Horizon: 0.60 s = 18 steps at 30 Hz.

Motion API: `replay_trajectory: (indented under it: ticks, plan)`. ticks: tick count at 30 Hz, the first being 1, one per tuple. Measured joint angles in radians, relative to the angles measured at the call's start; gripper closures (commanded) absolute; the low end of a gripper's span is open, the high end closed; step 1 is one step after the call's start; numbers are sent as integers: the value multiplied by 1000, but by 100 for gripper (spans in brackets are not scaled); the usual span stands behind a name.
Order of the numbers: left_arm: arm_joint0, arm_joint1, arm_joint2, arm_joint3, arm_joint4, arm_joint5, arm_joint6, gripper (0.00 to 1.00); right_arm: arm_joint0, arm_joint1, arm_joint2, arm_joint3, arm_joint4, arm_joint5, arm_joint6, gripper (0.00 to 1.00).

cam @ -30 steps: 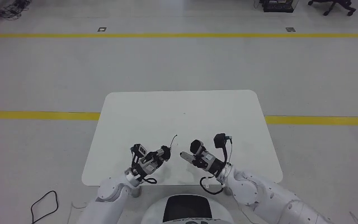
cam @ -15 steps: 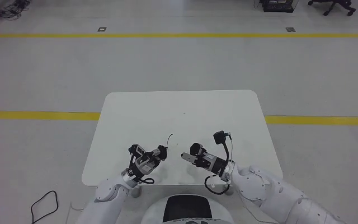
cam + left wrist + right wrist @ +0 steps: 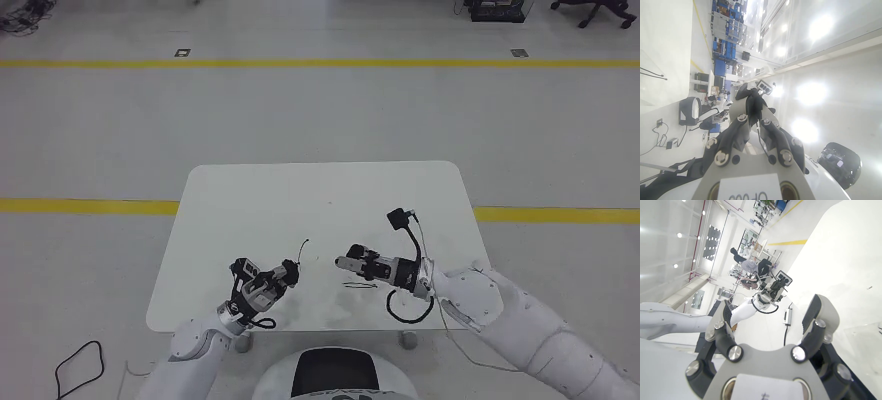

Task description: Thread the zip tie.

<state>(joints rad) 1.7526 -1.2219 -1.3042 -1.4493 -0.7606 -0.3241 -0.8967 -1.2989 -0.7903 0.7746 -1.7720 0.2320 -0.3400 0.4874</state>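
Zip tie (image 3: 302, 248) is clamped in the left gripper (image 3: 289, 272), tip sticking up, over the desk's front half, left of centre. Right gripper (image 3: 348, 262) is spread wide, facing it, near. A thin black strap (image 3: 358, 285) lies flat on the desk just under the right gripper.

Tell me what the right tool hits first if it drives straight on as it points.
Most likely the left tool, shut on the zip tie: the open right tool faces it with nothing visible between them. Depth is unclear, so it might pass by.
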Motion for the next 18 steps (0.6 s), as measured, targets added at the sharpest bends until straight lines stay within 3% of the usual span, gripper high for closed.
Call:
replay_trajectory:
  ticks: [9, 18]
  plan:
    - [0, 0, 0, 0, 0, 0, 0, 100, 9, -24, 37, 54, 190, 0, 323, 0]
    - [0, 0, 0, 0, 0, 0, 0, 100, 9, -25, 36, 60, 195, 0, 340, 0]
